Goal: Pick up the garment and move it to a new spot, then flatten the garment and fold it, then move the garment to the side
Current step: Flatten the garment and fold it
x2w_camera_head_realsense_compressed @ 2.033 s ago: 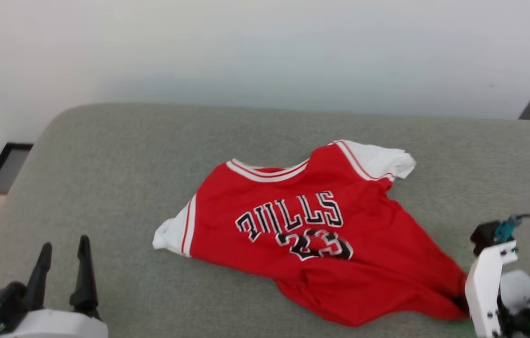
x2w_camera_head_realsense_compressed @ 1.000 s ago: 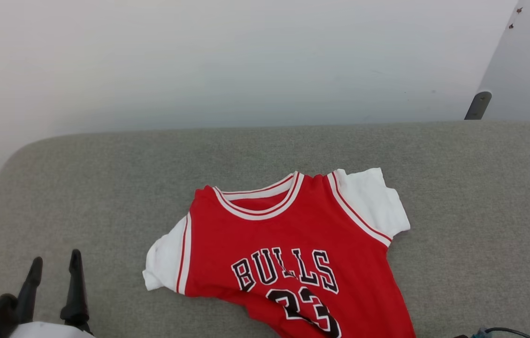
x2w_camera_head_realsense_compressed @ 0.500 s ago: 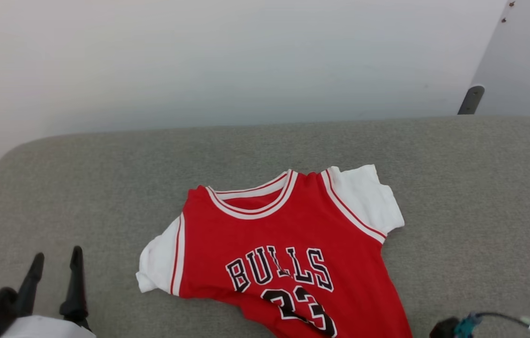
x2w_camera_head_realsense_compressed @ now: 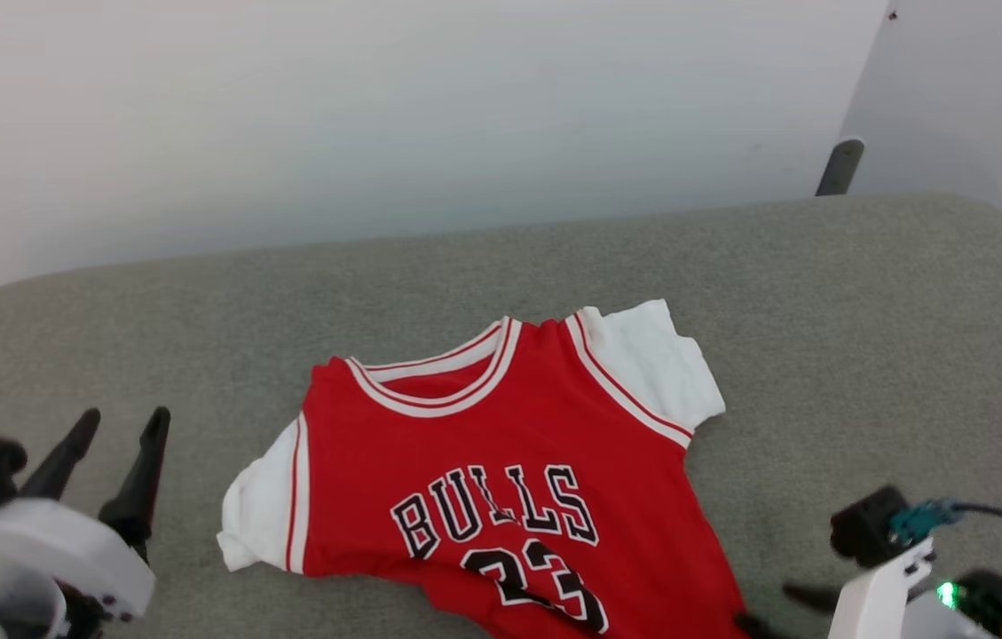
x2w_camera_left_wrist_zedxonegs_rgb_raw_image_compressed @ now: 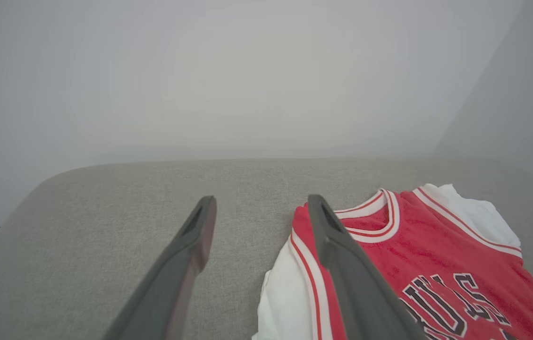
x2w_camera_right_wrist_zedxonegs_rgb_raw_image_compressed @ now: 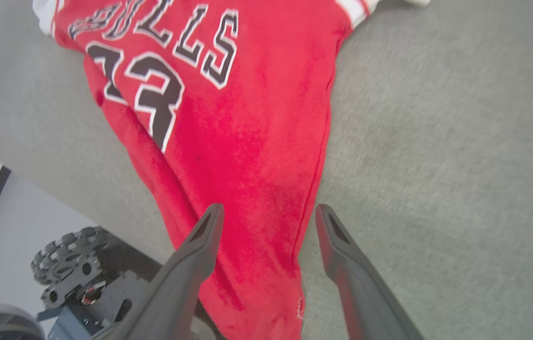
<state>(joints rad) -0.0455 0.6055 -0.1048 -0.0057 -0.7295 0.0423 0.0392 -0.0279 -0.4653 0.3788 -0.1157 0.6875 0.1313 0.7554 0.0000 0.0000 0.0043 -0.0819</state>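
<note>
The garment (x2w_camera_head_realsense_compressed: pixel 483 444), a red jersey with white sleeves and "BULLS 23" facing up, lies on the grey cushion (x2w_camera_head_realsense_compressed: pixel 820 311), collar toward the wall. Its lower part is bunched and narrows toward the front edge. My left gripper (x2w_camera_head_realsense_compressed: pixel 123 422) stands open to the left of the jersey's left sleeve, holding nothing. In the left wrist view the left gripper (x2w_camera_left_wrist_zedxonegs_rgb_raw_image_compressed: pixel 261 200) hovers beside the garment (x2w_camera_left_wrist_zedxonegs_rgb_raw_image_compressed: pixel 436 255). My right gripper (x2w_camera_right_wrist_zedxonegs_rgb_raw_image_compressed: pixel 270 208) is open just above the garment (x2w_camera_right_wrist_zedxonegs_rgb_raw_image_compressed: pixel 228 141), its fingers either side of the hem's right edge. In the head view the right gripper (x2w_camera_head_realsense_compressed: pixel 762 605) sits at the lower right.
A pale wall rises behind the cushion, with a dark post (x2w_camera_head_realsense_compressed: pixel 838 167) at the far right. The cushion's rounded front edge runs close below the hem, and the robot's wheeled base (x2w_camera_right_wrist_zedxonegs_rgb_raw_image_compressed: pixel 65 274) shows beneath it. Bare cushion lies to both sides of the jersey.
My right gripper has opened and let go of the hem, and its wrist has come up into the head view. The head camera has shifted. The left gripper stays open.
</note>
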